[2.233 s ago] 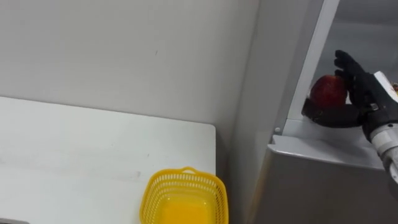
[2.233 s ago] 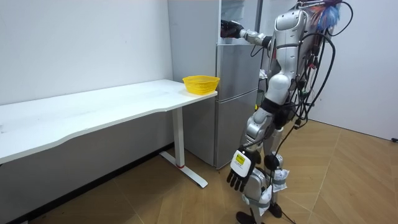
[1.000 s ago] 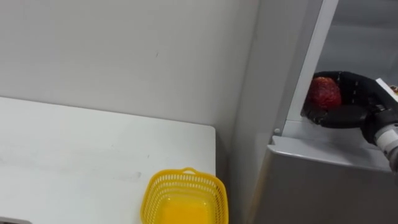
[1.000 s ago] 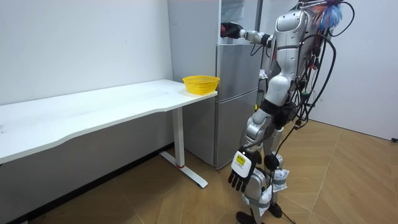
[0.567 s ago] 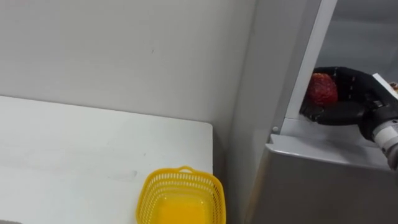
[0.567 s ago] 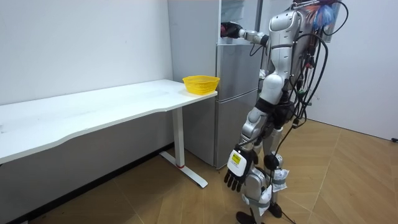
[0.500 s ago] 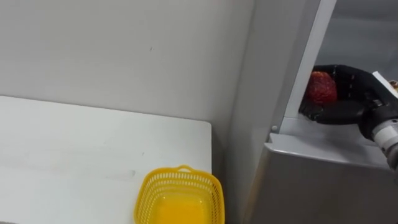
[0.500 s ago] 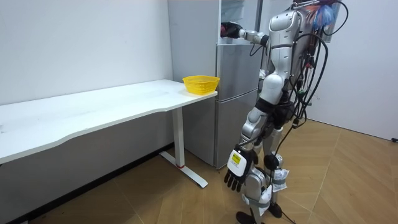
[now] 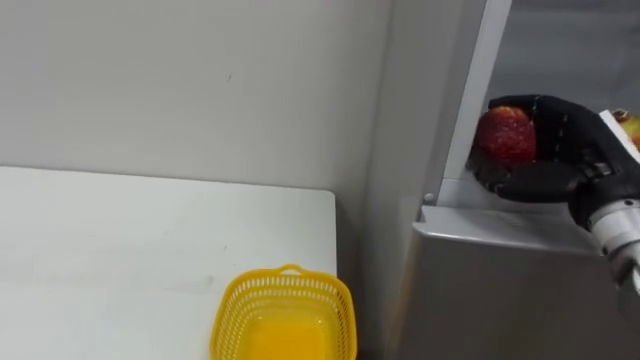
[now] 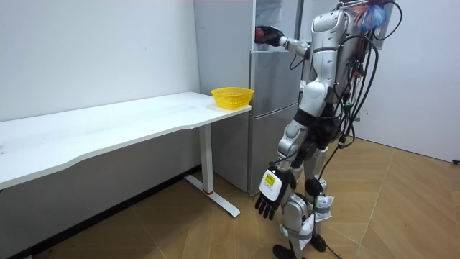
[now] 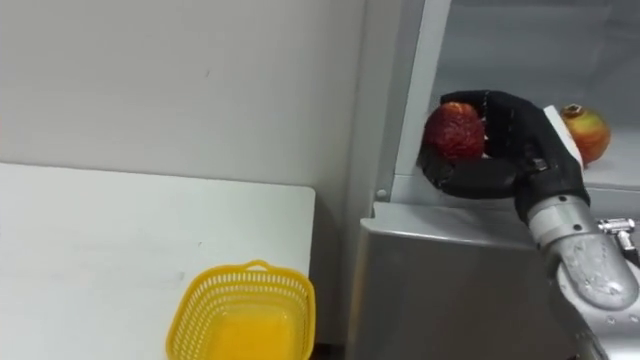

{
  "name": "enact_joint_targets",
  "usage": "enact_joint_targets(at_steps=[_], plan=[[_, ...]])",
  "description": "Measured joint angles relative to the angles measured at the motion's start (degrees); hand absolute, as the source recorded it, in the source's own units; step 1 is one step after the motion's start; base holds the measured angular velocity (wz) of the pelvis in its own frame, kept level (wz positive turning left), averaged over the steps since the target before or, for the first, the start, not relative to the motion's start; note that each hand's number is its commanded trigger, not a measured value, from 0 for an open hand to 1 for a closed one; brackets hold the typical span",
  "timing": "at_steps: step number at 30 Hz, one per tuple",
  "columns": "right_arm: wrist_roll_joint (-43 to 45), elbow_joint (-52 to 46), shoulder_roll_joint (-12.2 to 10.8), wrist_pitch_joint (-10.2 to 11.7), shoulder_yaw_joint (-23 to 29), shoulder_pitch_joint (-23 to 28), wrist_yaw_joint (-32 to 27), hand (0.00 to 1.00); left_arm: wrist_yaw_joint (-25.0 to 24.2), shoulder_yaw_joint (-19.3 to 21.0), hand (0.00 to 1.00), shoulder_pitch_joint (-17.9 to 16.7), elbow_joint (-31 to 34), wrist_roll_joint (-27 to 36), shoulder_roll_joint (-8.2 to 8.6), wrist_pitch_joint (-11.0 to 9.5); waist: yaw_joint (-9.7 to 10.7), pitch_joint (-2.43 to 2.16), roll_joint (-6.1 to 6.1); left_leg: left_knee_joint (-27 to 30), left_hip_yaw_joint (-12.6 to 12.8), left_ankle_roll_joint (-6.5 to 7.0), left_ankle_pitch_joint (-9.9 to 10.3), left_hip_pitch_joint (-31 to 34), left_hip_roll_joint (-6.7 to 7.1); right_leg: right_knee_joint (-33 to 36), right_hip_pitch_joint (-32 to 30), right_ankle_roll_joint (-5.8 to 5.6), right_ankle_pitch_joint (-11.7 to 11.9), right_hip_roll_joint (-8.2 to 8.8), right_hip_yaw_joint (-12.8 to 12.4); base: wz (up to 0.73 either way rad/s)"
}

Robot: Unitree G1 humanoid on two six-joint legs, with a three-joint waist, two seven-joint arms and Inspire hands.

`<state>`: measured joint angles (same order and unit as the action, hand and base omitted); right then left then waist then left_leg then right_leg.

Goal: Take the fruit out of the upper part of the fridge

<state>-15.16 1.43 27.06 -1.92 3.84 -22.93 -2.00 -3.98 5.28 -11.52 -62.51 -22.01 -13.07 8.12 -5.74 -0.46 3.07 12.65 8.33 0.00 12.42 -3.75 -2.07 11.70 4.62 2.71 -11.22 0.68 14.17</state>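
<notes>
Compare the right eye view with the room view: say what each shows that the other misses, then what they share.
Right eye view: the right hand with fingers curled round a red fruit, a second fruit on the shelf beside it. Room view: the left hand hanging open by the leg, much more of the table, the wooden floor. Both: the right hand at the upper fridge, the yellow basket on the table's end by it.
</notes>
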Motion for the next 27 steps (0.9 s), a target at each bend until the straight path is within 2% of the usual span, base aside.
enact_joint_targets(at_steps=[2, 6, 10, 13, 15, 17, 19, 22, 27], plan=[[-0.3, -5.1, -0.3, 0.0, -0.7, 3.3, 0.5, 1.00, 0.1, 0.0, 0.00, -0.5, -0.1, 0.0, 0.48, -0.7, 0.7, -0.01, -0.31, 0.0, 0.5, -0.01, 0.0, -0.2, -0.15, 0.0, 0.0, 0.08, 0.0, -0.04, -0.1, -0.09], [1.4, -8.7, -0.6, -0.1, -2.2, 6.1, 1.0, 1.00, 0.8, 0.0, 0.00, -0.9, -0.2, 0.1, 0.83, -2.2, 1.0, 0.04, -0.29, 0.0, 1.4, -0.02, 0.0, -0.4, -0.25, -0.1, 0.0, 0.14, 0.1, -0.09, -0.8, -0.11], [4.0, -18.0, -2.1, 0.0, -2.4, 7.5, 1.4, 1.00, 1.4, 0.1, 0.00, -1.6, -0.5, 0.0, 0.94, -3.0, 1.5, -0.06, -0.33, -0.1, 2.2, 0.02, 0.0, 0.0, -0.25, 0.0, -0.6, 0.05, 0.2, -0.10, -1.5, -0.09], [4.0, -21.7, -2.2, 1.6, -2.7, 7.5, 1.4, 1.00, 2.3, -0.5, 0.00, -1.9, -0.5, 0.0, 1.01, -3.5, 1.8, -0.06, -0.12, -0.3, 2.3, 0.02, 0.0, -0.2, -0.25, -0.1, -0.4, 0.01, 0.3, -0.19, -1.6, 0.00], [4.7, -23.5, -3.0, 1.8, -2.8, 7.6, 1.6, 1.00, 2.5, -1.3, 0.00, -1.9, -0.5, 0.0, 1.07, -3.7, 1.8, -0.01, 0.00, -0.5, 2.4, 0.02, 0.0, -0.3, -0.25, -0.1, -0.4, 0.01, 0.3, -0.17, -1.6, 0.00], [6.8, -27.3, -5.3, 2.3, -2.8, 8.0, 2.5, 1.00, 2.2, -1.6, 0.00, -1.9, -0.5, -0.1, 1.06, -4.5, 2.3, 0.07, -0.11, -0.4, 2.4, 0.02, 0.0, 0.0, -0.24, -0.2, -0.7, 0.00, 0.3, -0.16, -1.6, 0.00], [8.4, -29.5, -6.0, 3.5, -2.8, 8.7, 3.2, 1.00, 2.0, -1.7, 0.00, -1.7, -0.5, 0.0, 1.06, -4.9, 2.2, 0.18, -0.30, -0.4, 2.4, 0.03, 0.0, 0.0, -0.22, -0.2, -0.8, -0.01, 0.3, -0.16, -1.7, 0.00], [10.8, -31.9, -6.1, 5.0, -4.1, 9.5, 4.1, 1.00, 2.0, -2.0, 0.00, -1.7, -0.8, 0.0, 1.05, -5.7, 2.2, 0.25, -0.47, -0.5, 2.3, 0.03, 0.0, -0.1, -0.23, -0.3, -0.8, 0.00, 0.3, -0.19, -1.6, 0.00], [16.3, -32.2, -6.1, 5.6, -7.0, 9.5, 4.9, 1.00, 1.8, -2.1, 0.00, -0.6, -1.7, -0.1, 1.10, -5.9, 2.1, 0.20, -0.38, -0.9, 2.2, 0.02, 0.0, 0.0, -0.23, -1.1, -0.9, 0.02, 0.3, -0.27, -1.5, 0.00]])
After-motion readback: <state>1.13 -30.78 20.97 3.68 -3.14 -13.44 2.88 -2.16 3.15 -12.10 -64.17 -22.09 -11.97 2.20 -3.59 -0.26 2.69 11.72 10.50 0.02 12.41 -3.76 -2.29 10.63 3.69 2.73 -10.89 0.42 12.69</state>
